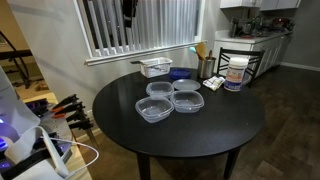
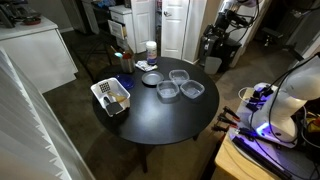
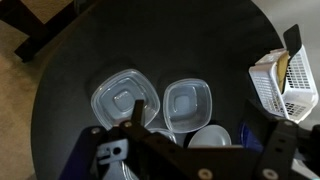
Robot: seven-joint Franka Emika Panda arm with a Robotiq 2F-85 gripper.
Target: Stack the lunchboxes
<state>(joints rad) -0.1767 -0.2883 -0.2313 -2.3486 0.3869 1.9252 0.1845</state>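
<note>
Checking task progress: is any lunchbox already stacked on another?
No: in an exterior view the three lunchboxes lie separately, side by side on the black table, none resting on another.

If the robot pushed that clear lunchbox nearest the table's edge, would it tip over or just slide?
The lunchbox looks empty and thin-walled, so it is probably very light and somewhat bendy when squeezed. Shallow and flat on the smooth dark table, it would likely slide rather than tip. Its glossy plastic may be slippery to grip.
</note>
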